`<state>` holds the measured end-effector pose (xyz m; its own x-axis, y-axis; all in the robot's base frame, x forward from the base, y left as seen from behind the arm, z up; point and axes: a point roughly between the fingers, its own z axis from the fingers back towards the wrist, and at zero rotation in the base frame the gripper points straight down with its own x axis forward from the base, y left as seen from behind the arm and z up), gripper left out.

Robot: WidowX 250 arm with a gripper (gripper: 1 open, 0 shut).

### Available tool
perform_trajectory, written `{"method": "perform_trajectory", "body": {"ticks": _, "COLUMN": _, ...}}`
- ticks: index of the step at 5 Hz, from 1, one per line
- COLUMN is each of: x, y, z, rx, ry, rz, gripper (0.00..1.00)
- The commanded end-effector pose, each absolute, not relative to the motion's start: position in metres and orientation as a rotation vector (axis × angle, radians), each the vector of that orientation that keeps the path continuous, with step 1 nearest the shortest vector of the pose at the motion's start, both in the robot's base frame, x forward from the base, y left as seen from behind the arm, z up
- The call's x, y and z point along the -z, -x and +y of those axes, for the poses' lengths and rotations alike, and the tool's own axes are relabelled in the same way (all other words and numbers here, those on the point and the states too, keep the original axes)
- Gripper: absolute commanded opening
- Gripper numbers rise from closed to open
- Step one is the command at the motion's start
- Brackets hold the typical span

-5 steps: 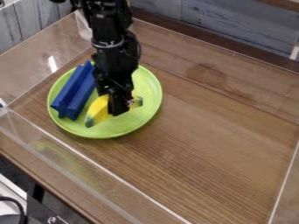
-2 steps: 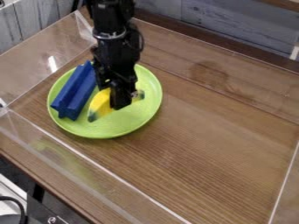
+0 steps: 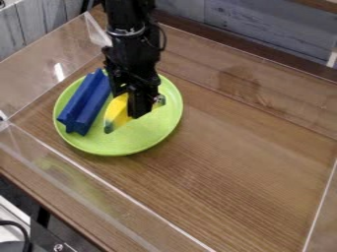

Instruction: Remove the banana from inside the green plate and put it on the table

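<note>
Two narrow fingers of my gripper (image 3: 133, 106) are clamping the banana (image 3: 118, 110) over the green plate (image 3: 158, 130), near the table's (image 3: 250, 167) left edge. Compared with a second ago, I am holding it slightly higher, beside the blue block (image 3: 86, 98).

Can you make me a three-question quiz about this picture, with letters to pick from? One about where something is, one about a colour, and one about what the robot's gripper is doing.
1. Where is the blue block?
A. on the green plate, left of the banana
B. on the bare table
C. outside the clear walls

2. What colour is the plate?
A. red
B. lime green
C. white

3. What is the gripper doing?
A. hanging wide open far from the plate
B. closed on the banana over the plate
C. holding the blue block

Answers: 1 A, the block lies inside the plate's rim beside the banana. 2 B, the plate is bright lime green. 3 B, the fingers clamp the yellow banana above the plate.
</note>
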<state>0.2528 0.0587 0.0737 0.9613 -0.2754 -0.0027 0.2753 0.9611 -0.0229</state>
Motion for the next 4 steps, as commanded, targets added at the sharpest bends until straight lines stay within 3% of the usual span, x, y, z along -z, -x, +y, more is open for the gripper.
{"method": "perform_trajectory", "body": {"ticks": 1, "x": -0.099, "y": -0.263, "z": 0.056, "rx": 0.269, "ry": -0.008, "rz": -0.071, "gripper": 0.00}}
{"method": "perform_trajectory", "body": {"ticks": 4, "x": -0.109, "y": -0.270, "z": 0.017, "rx": 0.207, "ry": 0.008, "rz": -0.098, "gripper": 0.00}}
